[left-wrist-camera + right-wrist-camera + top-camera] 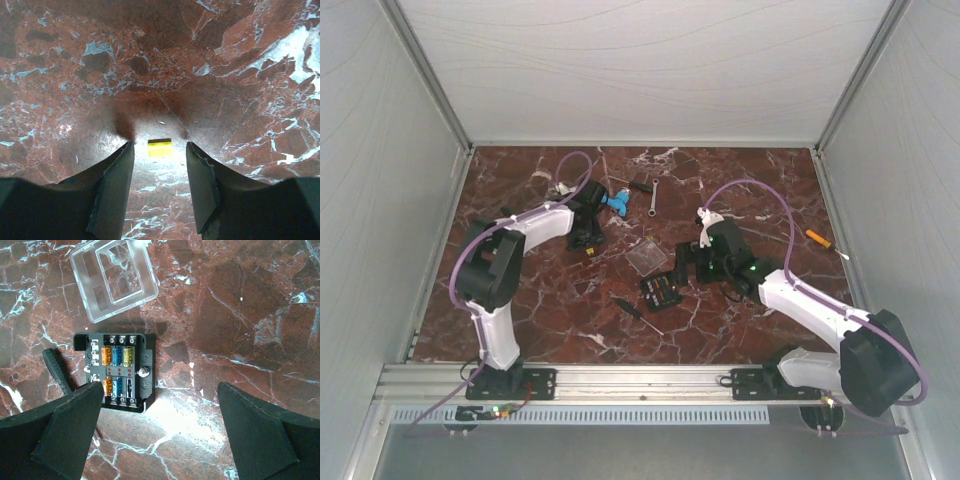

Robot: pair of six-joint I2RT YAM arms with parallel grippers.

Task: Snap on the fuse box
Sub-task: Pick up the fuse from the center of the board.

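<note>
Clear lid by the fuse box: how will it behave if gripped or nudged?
The clear lid is probably light: thin, hollow, see-through walls, so a nudge likely slides it on the polished table. Moulded ribs suggest it is stiff, but its glossy plastic may slip in a grip. Flat and square, it should not roll.

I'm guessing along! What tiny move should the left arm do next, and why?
Probably lower the left gripper and close on the yellow fuse: it lies on the table between the open fingers, and the fuse box seems to have one empty slot.
</note>
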